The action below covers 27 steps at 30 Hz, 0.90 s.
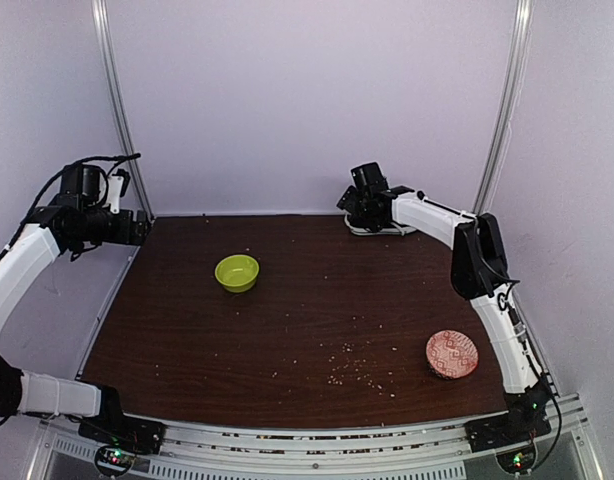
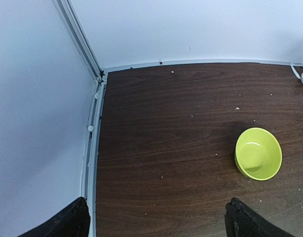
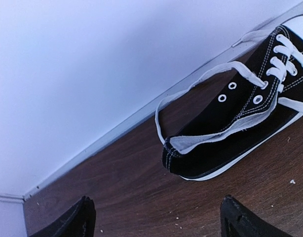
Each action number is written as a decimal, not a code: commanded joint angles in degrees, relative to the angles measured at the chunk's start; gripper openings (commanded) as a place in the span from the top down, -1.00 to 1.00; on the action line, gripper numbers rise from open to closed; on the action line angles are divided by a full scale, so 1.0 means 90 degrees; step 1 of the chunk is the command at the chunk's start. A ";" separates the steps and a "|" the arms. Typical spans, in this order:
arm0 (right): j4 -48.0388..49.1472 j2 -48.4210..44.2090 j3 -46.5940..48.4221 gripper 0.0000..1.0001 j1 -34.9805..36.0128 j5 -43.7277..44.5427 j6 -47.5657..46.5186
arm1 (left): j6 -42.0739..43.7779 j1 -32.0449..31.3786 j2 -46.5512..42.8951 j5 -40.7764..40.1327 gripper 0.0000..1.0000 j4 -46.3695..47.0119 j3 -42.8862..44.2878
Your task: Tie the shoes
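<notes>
r gripper [image 3: 156, 210] wide by sneaker [image 3: 218, 148], prob untied

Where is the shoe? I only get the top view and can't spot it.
Observer: The right wrist view shows the shoe on the table by the back wall, just ahead of the right gripper.
Operator: Is it tied?
Observer: No. Its laces lie loose, one in a big loop beside it.
Operator: Is that gripper holding anything?
Observer: No. It's open and not touching the shoe.
</notes>
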 commanded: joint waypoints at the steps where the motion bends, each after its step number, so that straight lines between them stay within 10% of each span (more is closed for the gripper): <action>1: 0.0385 0.0066 0.0045 -0.73 -0.0206 0.0416 0.1376 | 0.0041 0.0005 0.0103 0.0103 -0.96 0.0055 0.0043; 27: 0.1278 0.0762 -0.0326 -0.50 -0.1355 -0.0954 0.4675 | 0.0062 0.0013 0.0147 -0.0030 -0.96 -0.0072 0.0098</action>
